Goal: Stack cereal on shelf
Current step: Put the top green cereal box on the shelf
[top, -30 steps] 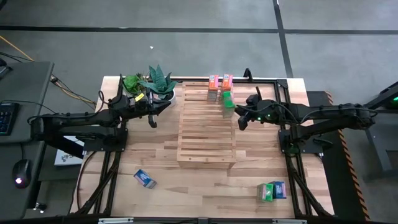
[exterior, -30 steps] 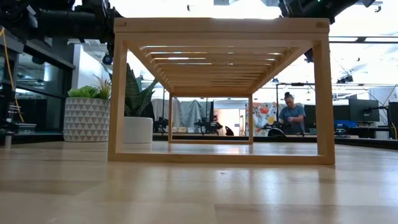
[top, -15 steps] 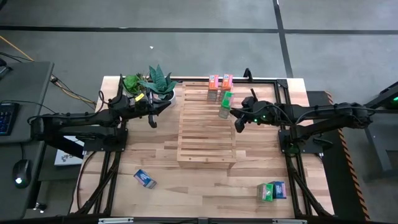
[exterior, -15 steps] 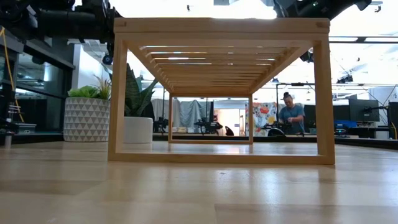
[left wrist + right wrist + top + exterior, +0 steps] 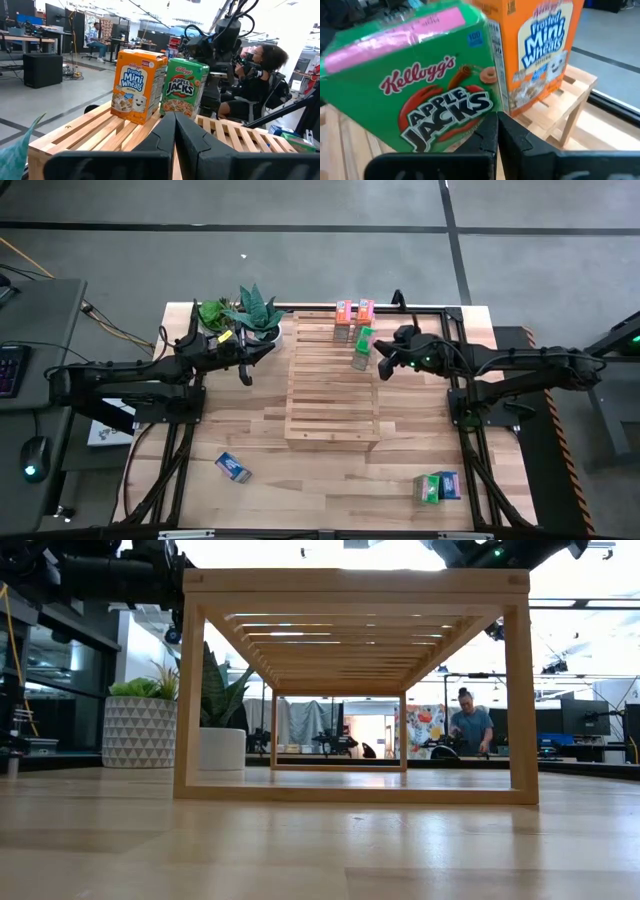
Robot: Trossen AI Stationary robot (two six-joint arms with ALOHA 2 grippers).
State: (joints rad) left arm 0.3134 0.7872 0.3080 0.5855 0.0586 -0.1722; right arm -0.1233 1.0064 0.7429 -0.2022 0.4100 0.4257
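The green cardboard cereal box [image 5: 415, 85] reads "Kellogg's Apple Jacks"; the orange cardboard cereal box [image 5: 540, 50] beside it reads "Frosted Mini Wheats", with "Kellogg's" legible in the left wrist view.

The right end effector [image 5: 380, 366] has pushed the green cereal box [image 5: 361, 348] toward the orange boxes [image 5: 354, 311].

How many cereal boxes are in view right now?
6. Two orange-topped boxes at the shelf's far end; tilted green box beside them by the right tool; blue box front-left on the table; green-and-blue pair front-right. Others may be hidden.
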